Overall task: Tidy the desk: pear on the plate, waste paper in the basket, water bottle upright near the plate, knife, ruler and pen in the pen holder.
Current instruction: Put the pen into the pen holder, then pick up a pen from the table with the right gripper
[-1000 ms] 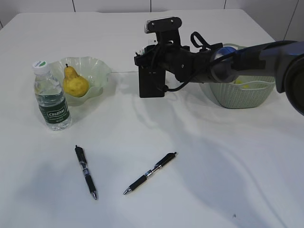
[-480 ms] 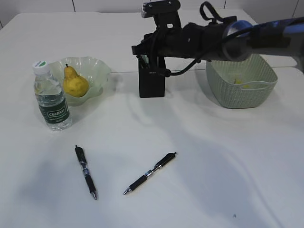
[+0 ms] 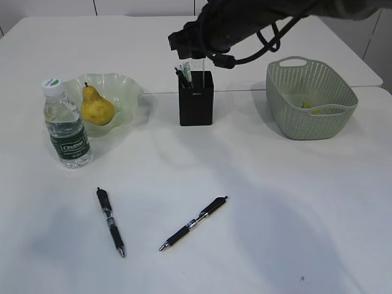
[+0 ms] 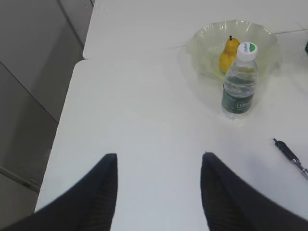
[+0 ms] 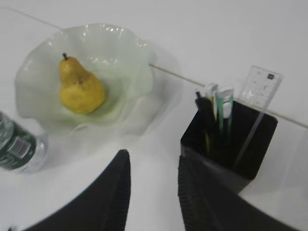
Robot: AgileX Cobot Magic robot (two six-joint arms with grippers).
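The pen holder (image 3: 196, 98) stands upright on the table and already keeps a clear ruler (image 5: 257, 96) and some other slim things (I cannot tell exactly which, maybe a pen and the knife). Above it hangs the right gripper (image 5: 151, 192), its fingers apart with a narrow gap and nothing between them. In front of the pen holder, well apart from it, 2 black pens lie flat on the table: the left pen (image 3: 111, 222) and the right pen (image 3: 193, 223). They look like the remaining work. To the left of the pen holder the pear (image 3: 97, 105) sits on the plate (image 3: 128, 86), and the water bottle (image 3: 66, 125) stands upright just beside it. To the right of the pen holder is the basket (image 3: 311, 101). The left gripper (image 4: 159, 192) is spread wide and empty, far left of the pen holder. A pen is probably light, stiff and a little slippery, so I would grip it across the middle of the barrel.
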